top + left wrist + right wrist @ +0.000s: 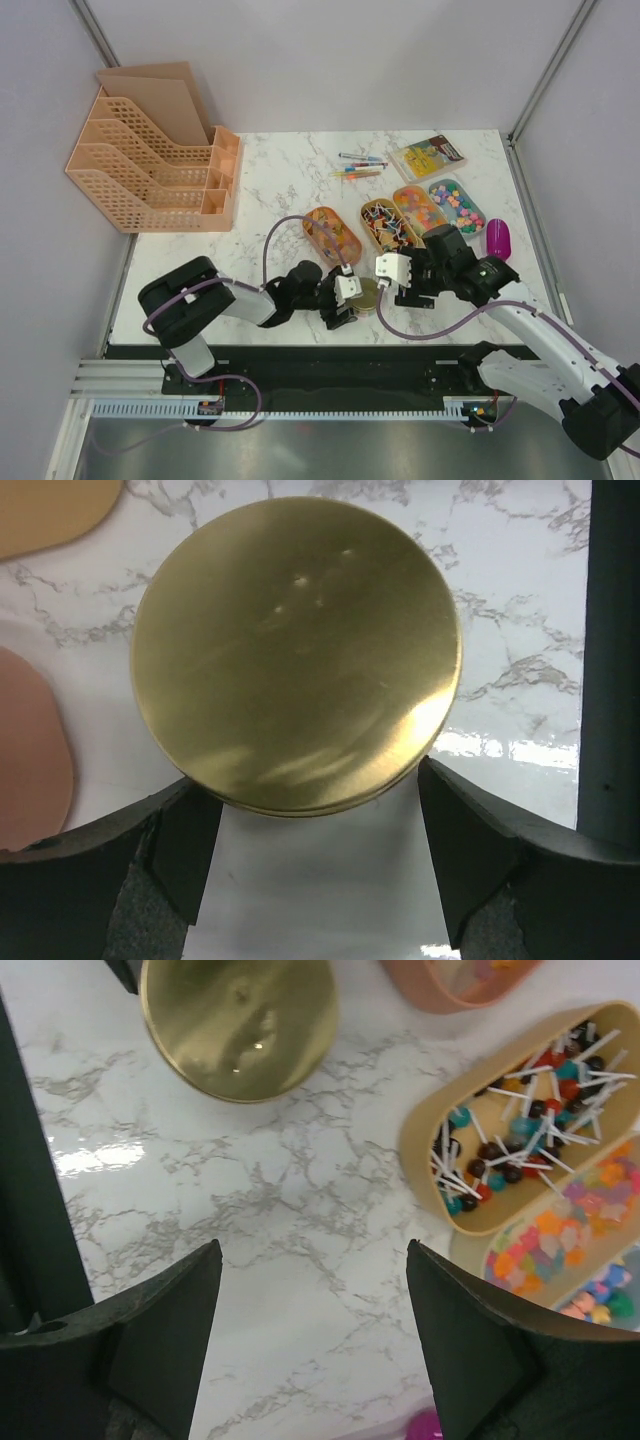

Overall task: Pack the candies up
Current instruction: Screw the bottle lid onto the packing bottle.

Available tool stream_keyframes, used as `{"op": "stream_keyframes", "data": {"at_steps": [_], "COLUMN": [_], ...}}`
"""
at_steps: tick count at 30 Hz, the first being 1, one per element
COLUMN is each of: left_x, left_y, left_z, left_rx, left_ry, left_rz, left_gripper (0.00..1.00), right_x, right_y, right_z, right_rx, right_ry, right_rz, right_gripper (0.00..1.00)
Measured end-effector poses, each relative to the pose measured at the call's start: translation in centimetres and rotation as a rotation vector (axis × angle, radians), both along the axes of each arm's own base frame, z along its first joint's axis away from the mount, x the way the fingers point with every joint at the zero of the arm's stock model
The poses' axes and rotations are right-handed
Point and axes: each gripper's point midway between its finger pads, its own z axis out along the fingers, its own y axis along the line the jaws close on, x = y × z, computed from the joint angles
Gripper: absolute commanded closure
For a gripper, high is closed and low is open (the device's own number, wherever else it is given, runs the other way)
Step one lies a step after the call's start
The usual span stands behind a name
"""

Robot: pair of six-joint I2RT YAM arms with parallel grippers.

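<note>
The candies (420,208) were sorted in four oval trays (308,226) on the marble table (280,170), just beyond both grippers. The left gripper (315,815) was spread around the near edge of a round gold tin (295,650). The right gripper (312,1270) was spread over bare marble, with the candies ahead on its right.

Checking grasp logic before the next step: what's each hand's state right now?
Left hand: open, fingers flanking the near edge of the gold round tin.
Right hand: open, empty, over the marble table.
</note>
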Motion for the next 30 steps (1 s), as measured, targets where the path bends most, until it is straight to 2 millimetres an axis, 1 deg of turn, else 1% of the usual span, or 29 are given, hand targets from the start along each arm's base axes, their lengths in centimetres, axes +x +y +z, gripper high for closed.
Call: {"op": "stream_keyframes", "data": {"at_steps": [2, 5, 9, 12, 14, 15, 18, 22, 26, 30], "left_x": [-0.5, -0.9, -0.8, -0.7, -0.8, -0.8, -0.9, -0.9, -0.9, -1.0], "left_y": [-0.2, -1.0, -2.7, -3.6, -4.2, -4.4, -4.8, -4.8, -4.9, -4.9], "left_z": [-0.1, 0.2, 0.3, 0.3, 0.3, 0.3, 0.4, 0.5, 0.4, 0.4], "left_rx": [-0.061, -0.119, -0.17, -0.198, -0.215, -0.221, -0.235, -0.238, -0.239, -0.24], "left_ry": [-0.044, -0.084, -0.111, -0.129, -0.141, -0.144, -0.154, -0.156, -0.157, -0.157], "left_rz": [-0.004, -0.024, -0.051, -0.062, -0.068, -0.071, -0.077, -0.077, -0.078, -0.078], "left_gripper": [0.14, 0.09, 0.09, 0.09, 0.1, 0.12, 0.18, 0.19, 0.2, 0.26], "right_x": [-1.0, -1.9, -2.2, -2.2, -2.1, -2.0, -1.4, -0.9, -1.0, -1.6], "right_y": [0.4, 1.1, 1.9, 2.0, 2.1, 2.2, 3.1, 4.2, 4.3, 3.9], "right_z": [-1.2, -2.7, -4.6, -5.8, -6.0, -5.8, -4.9, -3.9, -4.3, -5.2], "right_rx": [0.005, 0.009, 0.001, -0.014, -0.024, -0.027, -0.019, 0.005, -0.007, -0.034], "right_ry": [0.046, 0.111, 0.186, 0.231, 0.249, 0.252, 0.249, 0.242, 0.261, 0.319], "right_rz": [0.05, 0.12, 0.203, 0.256, 0.3, 0.328, 0.408, 0.482, 0.531, 0.567], "right_gripper": [0.18, 0.18, 0.18, 0.18, 0.17, 0.17, 0.17, 0.16, 0.16, 0.15]}}
